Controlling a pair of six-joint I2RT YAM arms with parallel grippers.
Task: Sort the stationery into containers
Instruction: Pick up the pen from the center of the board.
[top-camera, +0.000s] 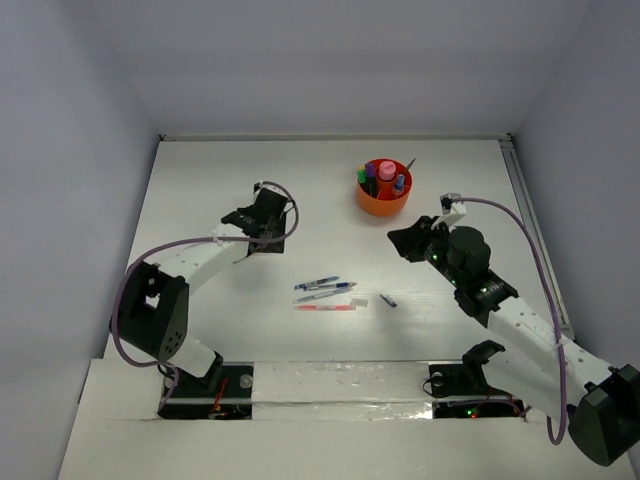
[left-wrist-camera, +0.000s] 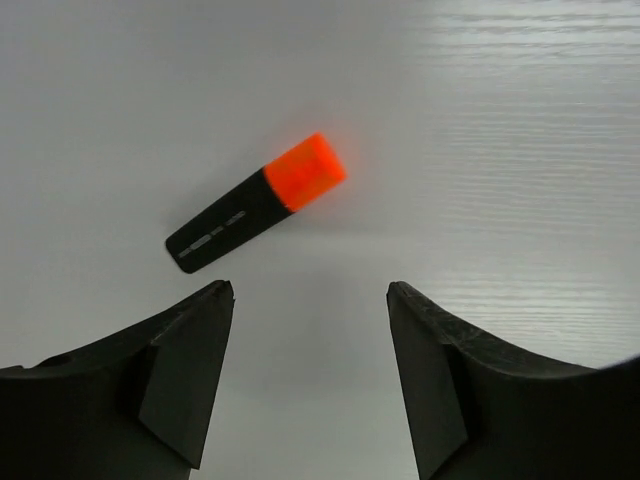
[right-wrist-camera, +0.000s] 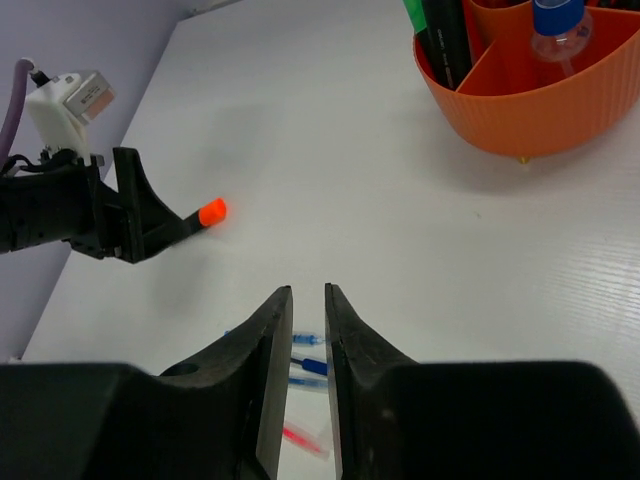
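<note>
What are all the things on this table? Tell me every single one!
tub: one, orange, with dividers, far right part of the table
pink tube: one, standing in the tub
blue-capped bottle: one, clear, in a tub compartment
green and purple ended markers: one each, in the tub
blue pens: three, lying mid-table
red pen: one, just nearer than the blue pens
small dark piece: one, right of the pens, too small to name
orange highlighter: one, black with orange end, lying flat ahead of the left gripper
table: one, white
left gripper: black, open, empty
right gripper: black, open only a slit, empty
</note>
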